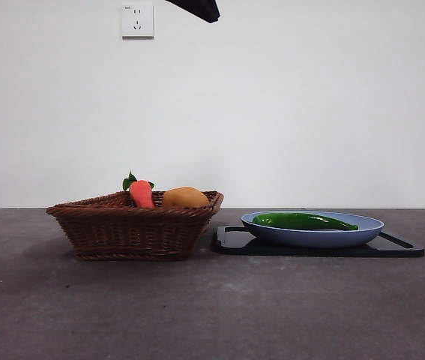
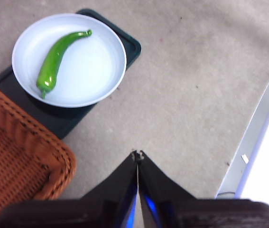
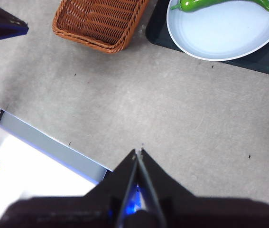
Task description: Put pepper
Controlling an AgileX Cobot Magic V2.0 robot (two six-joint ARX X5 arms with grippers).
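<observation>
The glossy green pepper (image 1: 303, 221) lies in a pale blue plate (image 1: 362, 234) on a black tray (image 1: 403, 247), right of the wicker basket (image 1: 133, 229). The left wrist view shows the pepper (image 2: 54, 59) resting free on the plate (image 2: 96, 66), with the basket corner (image 2: 25, 156) nearby. My left gripper (image 2: 137, 154) hangs shut and holds nothing, high above the bare table beside the plate. My right gripper (image 3: 138, 152) is also shut and holds nothing, above the table in front of the plate (image 3: 219, 33) and the pepper (image 3: 205, 4). Only a black arm tip (image 1: 197, 9) shows at the top of the front view.
A red-orange carrot piece with green leaves (image 1: 141, 192) and a round orange fruit (image 1: 185, 198) sit in the basket. A wall socket (image 1: 137, 20) is on the white wall behind. The table edge (image 3: 53, 142) shows near the right gripper.
</observation>
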